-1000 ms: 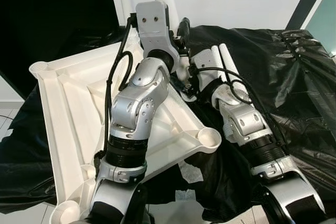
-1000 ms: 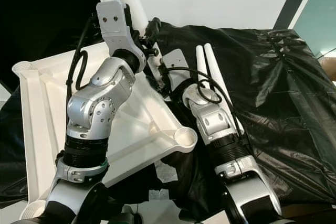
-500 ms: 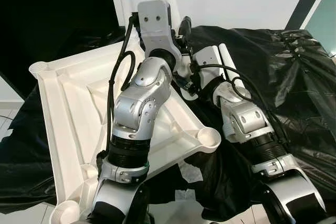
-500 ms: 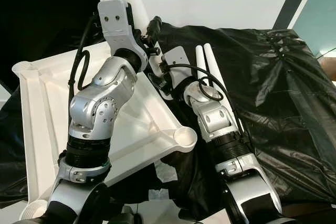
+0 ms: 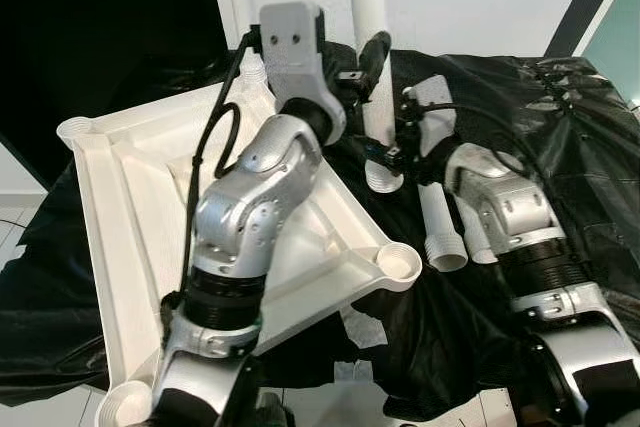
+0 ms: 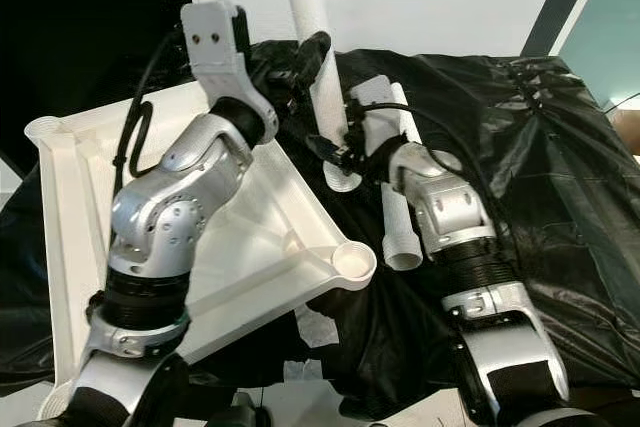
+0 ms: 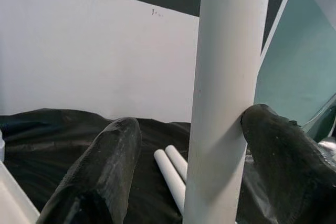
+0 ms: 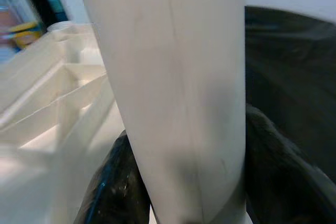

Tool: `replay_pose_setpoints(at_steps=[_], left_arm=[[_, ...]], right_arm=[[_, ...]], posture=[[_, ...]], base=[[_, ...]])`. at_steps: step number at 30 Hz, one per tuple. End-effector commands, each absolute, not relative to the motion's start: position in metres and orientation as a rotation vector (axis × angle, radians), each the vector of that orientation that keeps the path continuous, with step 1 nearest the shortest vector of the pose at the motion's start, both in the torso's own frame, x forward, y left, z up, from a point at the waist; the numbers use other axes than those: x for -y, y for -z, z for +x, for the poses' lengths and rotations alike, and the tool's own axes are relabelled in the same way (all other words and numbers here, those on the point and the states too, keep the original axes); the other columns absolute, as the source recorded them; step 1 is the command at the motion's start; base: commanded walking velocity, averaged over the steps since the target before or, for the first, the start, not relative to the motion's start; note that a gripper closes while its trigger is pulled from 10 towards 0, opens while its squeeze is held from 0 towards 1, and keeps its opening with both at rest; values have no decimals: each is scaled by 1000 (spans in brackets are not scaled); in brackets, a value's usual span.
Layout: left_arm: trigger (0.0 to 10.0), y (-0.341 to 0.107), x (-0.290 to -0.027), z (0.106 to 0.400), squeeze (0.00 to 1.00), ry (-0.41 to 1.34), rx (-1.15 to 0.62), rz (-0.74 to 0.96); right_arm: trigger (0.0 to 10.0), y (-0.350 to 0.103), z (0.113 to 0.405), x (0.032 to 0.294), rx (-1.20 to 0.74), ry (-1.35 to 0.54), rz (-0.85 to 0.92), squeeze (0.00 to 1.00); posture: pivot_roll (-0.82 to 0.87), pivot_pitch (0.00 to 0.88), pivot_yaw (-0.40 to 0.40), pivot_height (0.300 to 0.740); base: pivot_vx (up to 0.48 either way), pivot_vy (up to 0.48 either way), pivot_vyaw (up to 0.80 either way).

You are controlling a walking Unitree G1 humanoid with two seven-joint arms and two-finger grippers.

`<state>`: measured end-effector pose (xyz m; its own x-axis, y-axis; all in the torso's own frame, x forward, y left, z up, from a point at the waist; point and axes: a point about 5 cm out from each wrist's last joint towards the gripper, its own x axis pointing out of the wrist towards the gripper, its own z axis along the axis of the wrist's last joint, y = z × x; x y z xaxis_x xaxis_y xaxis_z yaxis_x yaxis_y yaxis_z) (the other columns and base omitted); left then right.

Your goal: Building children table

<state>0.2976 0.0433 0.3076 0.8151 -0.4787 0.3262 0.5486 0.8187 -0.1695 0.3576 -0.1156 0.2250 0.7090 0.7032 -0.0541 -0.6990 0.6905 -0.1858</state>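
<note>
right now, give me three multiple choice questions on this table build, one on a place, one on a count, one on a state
1. Where do the spare white legs lie?
A. on the black sheet
B. inside the tabletop
C. on the tiled floor

2. How many spare legs lie there?
A. two
B. five
C. none

3. How is the white leg held?
A. lying flat
B. upright, between both grippers
C. already in the near corner socket

Answers:
1. A, they rest on the black sheet, beside the upturned tabletop.
2. A, a pair lies side by side.
3. B, the left gripper takes it higher up and the right gripper near its flared foot; the near corner socket is empty.
</note>
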Motion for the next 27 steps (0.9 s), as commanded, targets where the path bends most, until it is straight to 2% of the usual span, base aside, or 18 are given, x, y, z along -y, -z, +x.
replay_pose_setpoints(at_steps=[1,3,6,8,15,19,27], left_arm=[[10000,-309,-28,280,0,969,328,-194],[10000,-308,-27,276,0,1020,320,-176],[10000,-305,-24,266,0,1167,310,-153],[10000,-305,-24,266,0,1167,310,-153],[10000,-307,-24,252,0,1351,282,-203],[10000,-310,-28,254,0,1361,277,-252],[10000,-306,-31,263,0,1313,267,-195]], right_arm=[[10000,-233,358,115,42,-827,-181,0],[10000,-234,356,116,33,-883,-187,0],[10000,-236,346,114,14,-1105,-226,0],[10000,-236,346,114,14,-1105,-226,0],[10000,-235,335,109,0,-1311,-293,0],[10000,-234,334,109,-10,-1364,-312,0],[10000,-233,332,110,-20,-1415,-324,0]], posture=[[110,40,-18,740],[110,38,-19,740],[113,32,-24,740],[113,32,-24,740],[118,28,-26,740],[122,20,-23,740],[123,13,-20,740]], base=[[0,0,0],[0,0,0],[0,0,0],[0,0,0],[0,0,0],[0,0,0],[0,0,0]])
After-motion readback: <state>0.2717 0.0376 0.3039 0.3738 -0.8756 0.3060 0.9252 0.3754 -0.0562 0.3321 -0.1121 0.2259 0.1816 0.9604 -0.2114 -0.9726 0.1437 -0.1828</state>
